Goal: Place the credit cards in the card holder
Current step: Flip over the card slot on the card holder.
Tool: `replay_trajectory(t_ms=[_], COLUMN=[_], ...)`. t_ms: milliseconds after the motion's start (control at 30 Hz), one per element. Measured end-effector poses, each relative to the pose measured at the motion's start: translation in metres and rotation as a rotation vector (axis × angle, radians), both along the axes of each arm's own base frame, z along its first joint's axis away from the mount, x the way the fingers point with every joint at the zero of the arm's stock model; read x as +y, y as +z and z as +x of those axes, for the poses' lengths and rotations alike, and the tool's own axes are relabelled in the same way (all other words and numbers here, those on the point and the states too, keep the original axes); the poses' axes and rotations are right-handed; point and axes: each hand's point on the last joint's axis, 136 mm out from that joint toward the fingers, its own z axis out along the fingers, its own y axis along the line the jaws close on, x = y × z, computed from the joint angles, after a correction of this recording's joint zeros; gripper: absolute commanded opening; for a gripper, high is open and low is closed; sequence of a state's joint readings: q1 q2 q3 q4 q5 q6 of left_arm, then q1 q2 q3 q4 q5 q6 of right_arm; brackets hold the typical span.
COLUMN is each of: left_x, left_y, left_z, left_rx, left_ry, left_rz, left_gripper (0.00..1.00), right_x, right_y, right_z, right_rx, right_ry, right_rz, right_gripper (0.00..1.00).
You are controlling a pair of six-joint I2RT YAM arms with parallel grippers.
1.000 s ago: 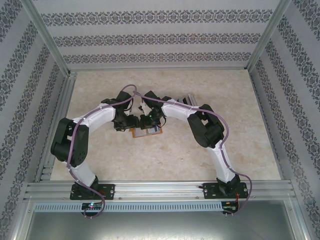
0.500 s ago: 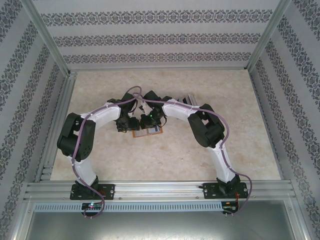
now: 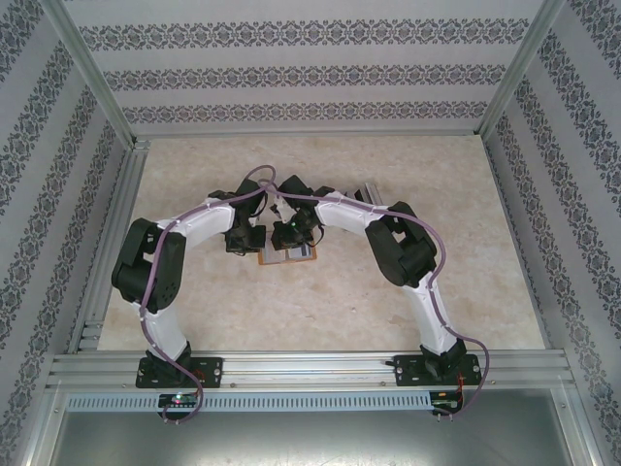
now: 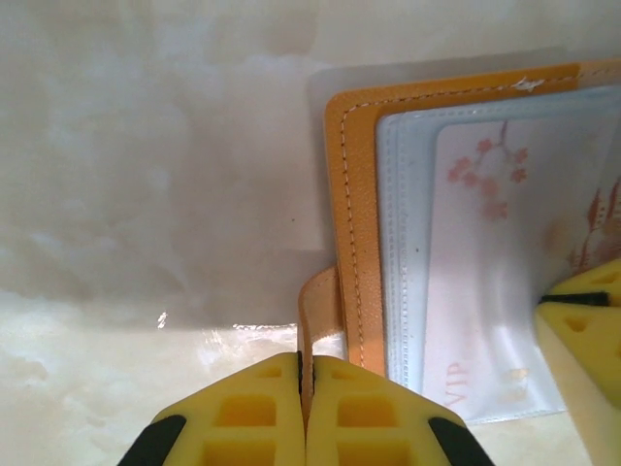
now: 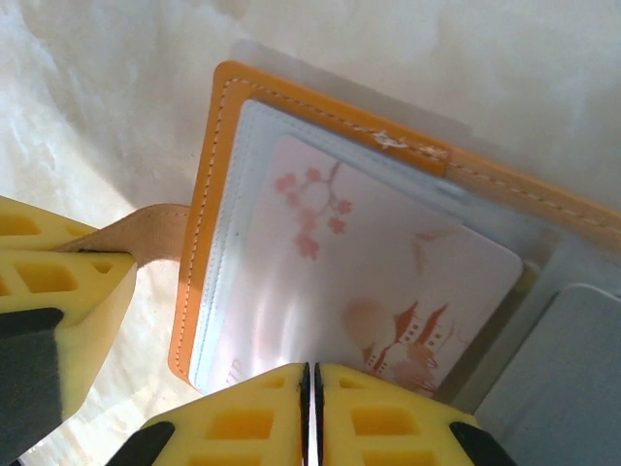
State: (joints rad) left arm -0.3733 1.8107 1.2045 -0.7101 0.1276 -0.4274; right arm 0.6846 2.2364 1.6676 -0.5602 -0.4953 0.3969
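My left claw (image 4: pixel 303 388): fingers pressed together on the tan strap (image 4: pixel 316 301) of the holder (image 4: pixel 351 194). My right claw (image 5: pixel 312 388): fingers together at the sleeved card's (image 5: pixel 388 282) edge, grip unclear. Holder: open on table (image 4: pixel 146 194), 3 o'clock from left claw.

Table top (image 3: pixel 320 311): we see pale beige, marble-like stone, glossy.
Walls (image 3: pixel 291 78): we see three, papered in grey bands of floral pattern.
Frame posts (image 3: pixel 92 73): bare aluminium, at the corners.
Near rail (image 3: pixel 310 367): aluminium profile along the table's front edge.
Silver-grey block (image 3: pixel 367 188): on the table, mostly hidden from us.
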Motion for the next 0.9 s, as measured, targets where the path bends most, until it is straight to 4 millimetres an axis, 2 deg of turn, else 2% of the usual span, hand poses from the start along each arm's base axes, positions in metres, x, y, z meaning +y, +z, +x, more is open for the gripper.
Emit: replay_trajectory(t_ms=[167, 300, 467, 633, 900], left_x=[-0.006, -0.014, -0.019, -0.029, -0.040], left_y=[0.028, 0.047, 0.047, 0.049, 0.063], left_z=[0.005, 0.009, 0.011, 0.011, 0.013], left_rx=[-0.065, -0.109, -0.107, -0.096, -0.112], left_ry=[0.010, 0.028, 0.060, 0.076, 0.084], left_rz=[-0.056, -0.131, -0.208, -0.284, -0.361], left_gripper=[0.00, 0.00, 0.00, 0.00, 0.00], right_x=[-0.007, -0.014, -0.019, -0.017, -0.022], right_y=[0.013, 0.036, 0.059, 0.054, 0.034], right_z=[0.003, 0.011, 0.018, 0.015, 0.008], right_rx=[-0.011, -0.034, -0.056, -0.014, 0.051], right_ry=[-0.017, -0.050, -0.081, -0.114, -0.174], right_rz=[0.013, 0.050, 0.097, 0.131, 0.141], right_gripper=[0.19, 0.24, 0.33, 0.45, 0.49])
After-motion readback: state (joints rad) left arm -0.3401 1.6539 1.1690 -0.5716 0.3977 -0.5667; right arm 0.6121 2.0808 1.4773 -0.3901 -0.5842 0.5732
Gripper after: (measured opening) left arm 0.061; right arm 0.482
